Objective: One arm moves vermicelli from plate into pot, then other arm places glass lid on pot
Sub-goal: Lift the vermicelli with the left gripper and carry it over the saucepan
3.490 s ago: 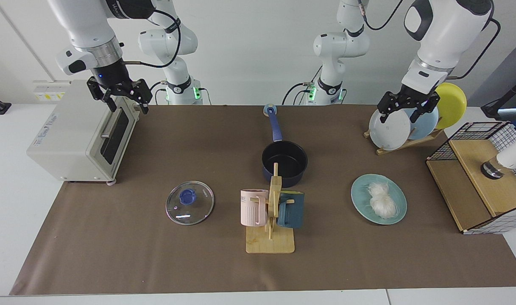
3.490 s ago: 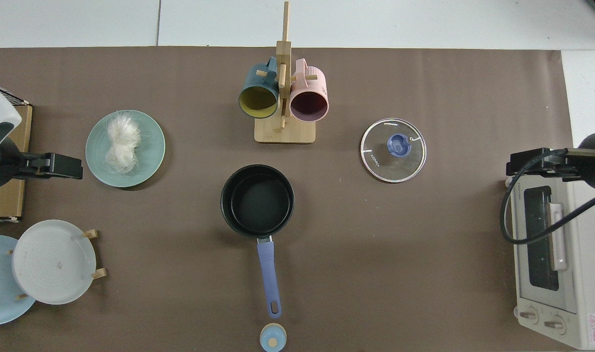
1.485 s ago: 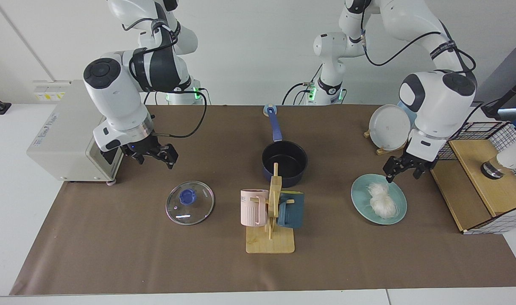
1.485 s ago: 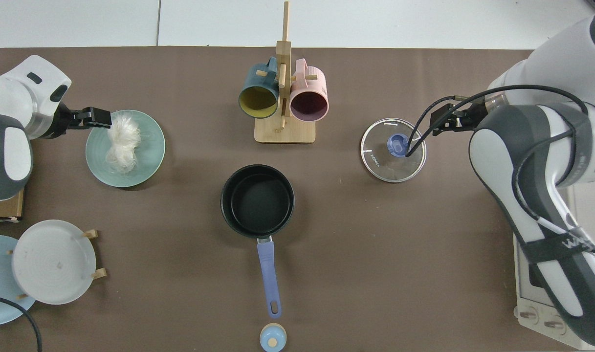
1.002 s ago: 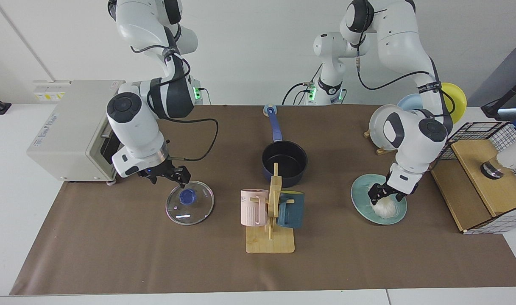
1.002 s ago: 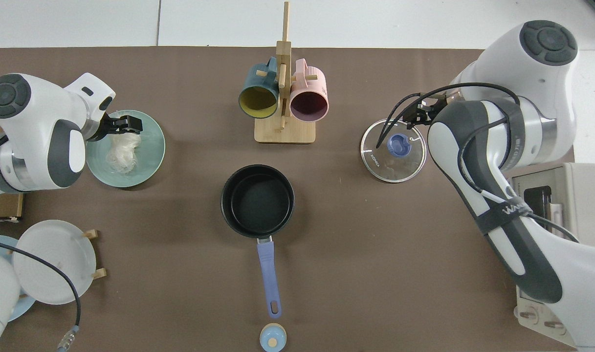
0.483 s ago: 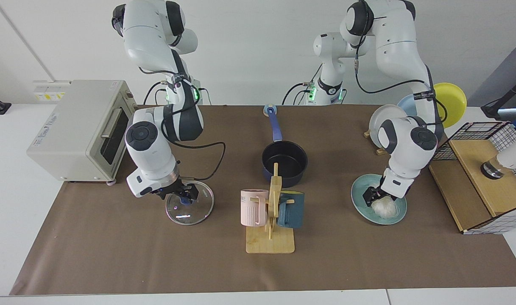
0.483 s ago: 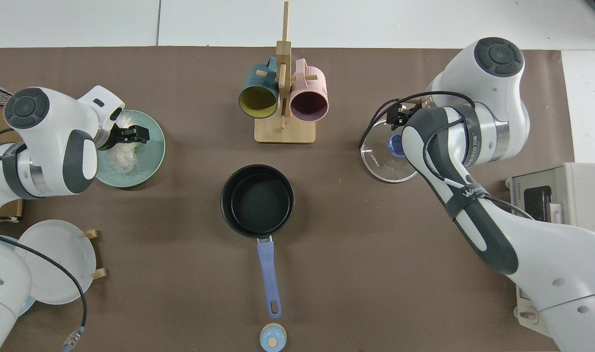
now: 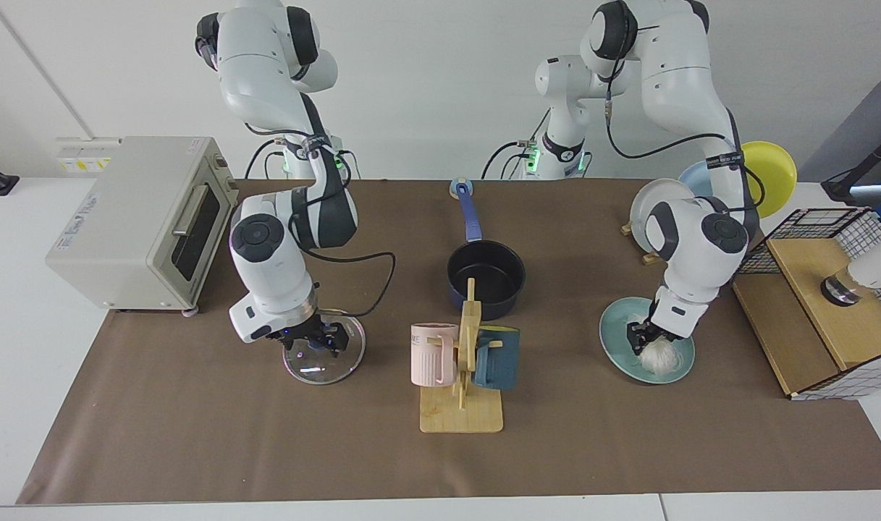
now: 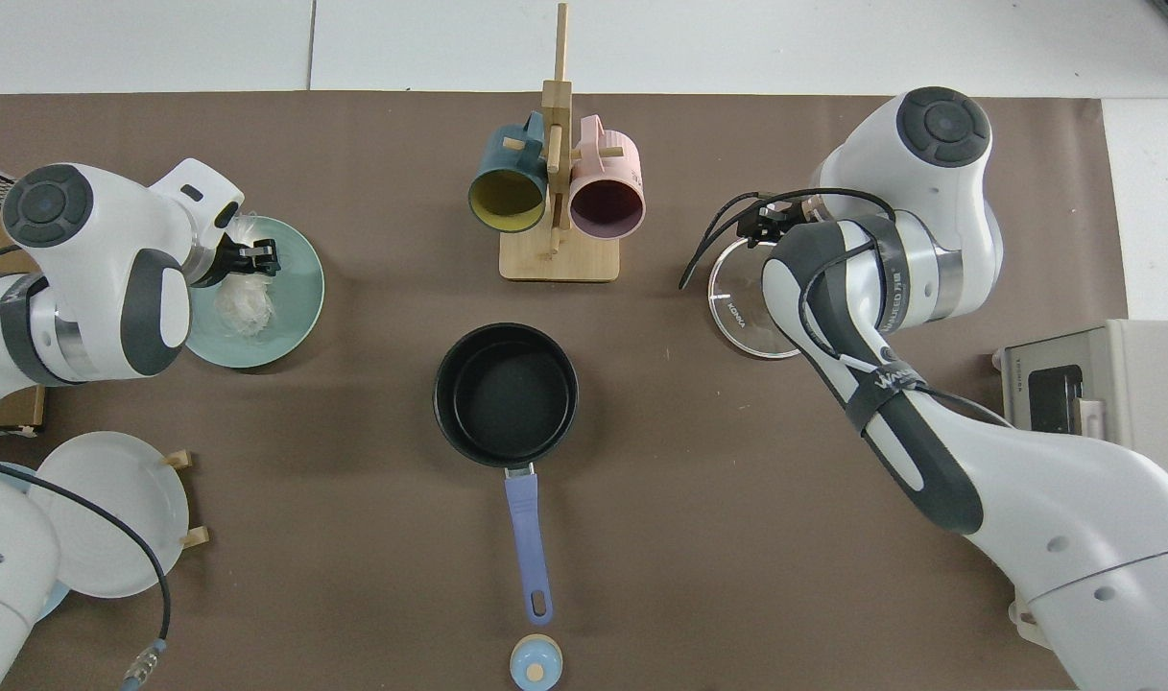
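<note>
on teal-green round plate (image 9: 614, 340): left gripper (image 9: 641, 338) down on white thread vermicelli (image 9: 659, 355); finger state unclear.
over clear glass lid (image 9: 323, 359): right gripper (image 9: 317, 339), finger state unclear.
step: grasping vermicelli.
next: lift, carry to navy pot (image 9: 485, 278).

A robotics lab staged as a kitchen.
Two white arms (image 9: 281, 181) bolted behind a brown-papered table (image 9: 194, 434), toaster oven (image 9: 132, 221), mug rack (image 9: 462, 362), bare walls.

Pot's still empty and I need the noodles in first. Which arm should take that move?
Left. The left gripper is down on the vermicelli on the plate. The right gripper is at the glass lid, across the pot.
</note>
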